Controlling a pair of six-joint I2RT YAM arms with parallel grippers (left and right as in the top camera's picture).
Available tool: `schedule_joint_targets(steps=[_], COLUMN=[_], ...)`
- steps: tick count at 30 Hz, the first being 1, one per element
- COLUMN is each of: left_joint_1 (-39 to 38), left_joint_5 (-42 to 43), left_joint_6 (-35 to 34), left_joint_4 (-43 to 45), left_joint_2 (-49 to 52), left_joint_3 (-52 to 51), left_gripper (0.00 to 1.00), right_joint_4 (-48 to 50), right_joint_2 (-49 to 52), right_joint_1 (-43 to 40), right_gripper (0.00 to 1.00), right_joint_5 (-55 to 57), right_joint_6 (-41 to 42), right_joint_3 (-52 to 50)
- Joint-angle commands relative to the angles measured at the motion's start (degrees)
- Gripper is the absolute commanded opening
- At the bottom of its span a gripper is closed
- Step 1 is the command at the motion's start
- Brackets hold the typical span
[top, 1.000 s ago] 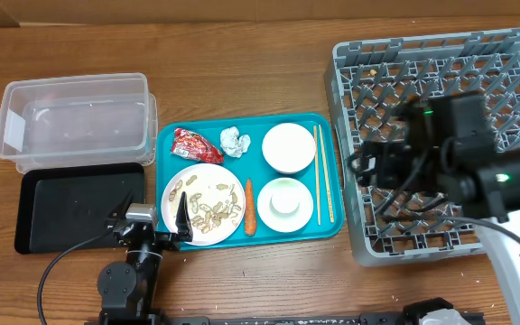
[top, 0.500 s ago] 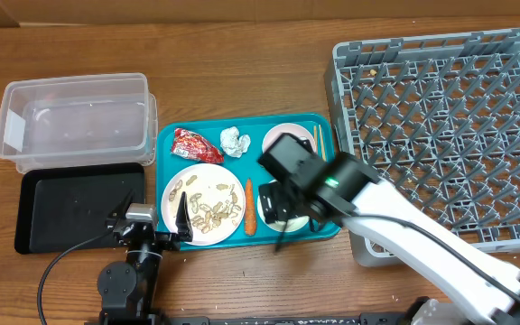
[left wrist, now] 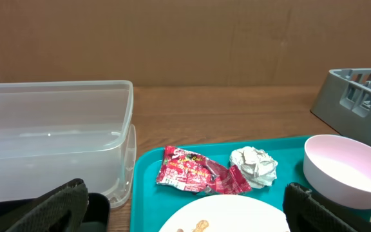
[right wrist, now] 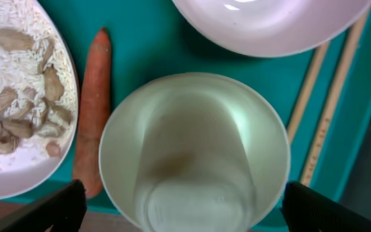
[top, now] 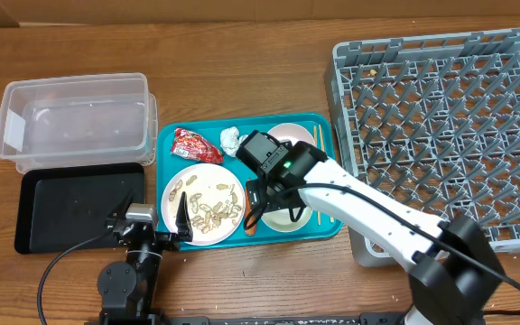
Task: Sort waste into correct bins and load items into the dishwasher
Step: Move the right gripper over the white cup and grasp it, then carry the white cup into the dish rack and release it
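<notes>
On the teal tray, the red wrapper [top: 197, 145] and white tissue ball [top: 231, 138] lie at the back. The white plate [top: 201, 206] holds peanut shells [top: 213, 210], and the orange carrot [right wrist: 94, 109] lies beside it. The chopsticks [right wrist: 330, 96] lie on the right. My right gripper [top: 278, 209] is open, hovering over the near bowl [right wrist: 195, 154] with the small cup [right wrist: 195, 193] standing in it. The far bowl [right wrist: 269, 22] is behind. My left gripper [top: 152, 226] is open and empty at the plate's near left edge. It faces the wrapper [left wrist: 201, 175] and tissue [left wrist: 255, 165].
The clear tub [top: 75, 122] and black tray [top: 70, 212] sit left of the teal tray [top: 170, 162]. The grey dish rack [top: 450, 135] stands on the right. My right arm stretches from the lower right across the tray's right half.
My right arm has swung from above the dish rack leftwards to the teal tray and now hovers over the near bowl. The left arm has not moved.
</notes>
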Motion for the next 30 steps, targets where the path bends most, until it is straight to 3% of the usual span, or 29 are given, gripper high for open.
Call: schedule_joint_targets(steps=[1, 11, 21, 30], left_joint_1=[0.3, 0.3, 0.3, 0.3], left_joint_5=[0.0, 0.0, 0.0, 0.0], left_joint_6=[1.1, 1.1, 1.1, 1.1], left_joint_4=[0.2, 0.2, 0.2, 0.2], left_joint_2=[-0.5, -0.5, -0.5, -0.5], left_joint_3=[-0.4, -0.4, -0.4, -0.4], left_gripper=[1.0, 1.0, 1.0, 1.0], right_joint_4=[1.7, 0.8, -0.9, -9.3], right_joint_2=[0.2, 0.2, -0.5, -10.3], right_joint_1=[-1.0, -2.0, -2.0, -3.3], right_gripper=[0.94, 0.7, 0.62, 0.62], right_joint_5=[-4.2, -3.8, -1.1, 1.7], right_joint_6=[-2.1, 0.3, 1.8, 2.0], right_joint_3=[-1.4, -1.4, -0.3, 10.0])
